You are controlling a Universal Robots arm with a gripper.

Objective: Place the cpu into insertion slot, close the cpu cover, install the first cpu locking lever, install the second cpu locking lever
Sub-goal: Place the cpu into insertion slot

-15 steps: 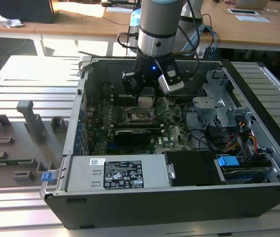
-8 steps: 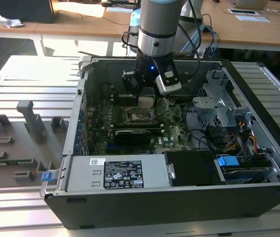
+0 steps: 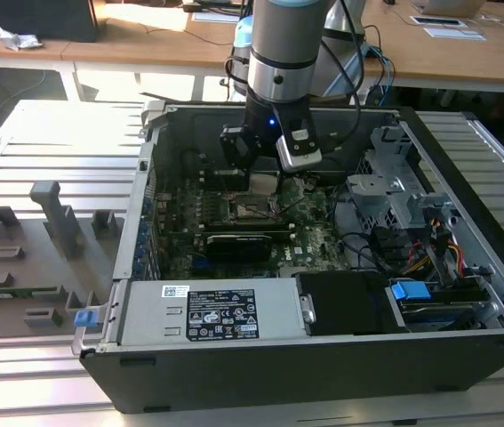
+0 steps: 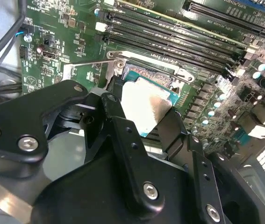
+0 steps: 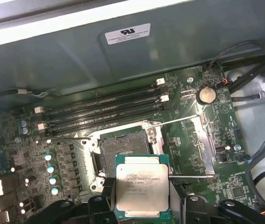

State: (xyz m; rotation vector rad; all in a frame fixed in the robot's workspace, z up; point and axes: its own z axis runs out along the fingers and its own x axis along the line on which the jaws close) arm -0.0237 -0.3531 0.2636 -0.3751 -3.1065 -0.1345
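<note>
Hand (image 4: 141, 112) pinches the cpu (image 5: 141, 186) by opposite edges, flat, metal side up, hovering by the bare insertion slot (image 5: 123, 148). In the exterior view that is twelve o'clock from the power supply (image 3: 207, 311). The edge grip spares the pins, I'd judge.

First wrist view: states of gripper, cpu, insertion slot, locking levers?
gripper: shut on the cpu.
cpu: held between the fingers, not seated.
insertion slot: empty, pin grid uncovered.
locking levers: both swung out, not latched.
</note>
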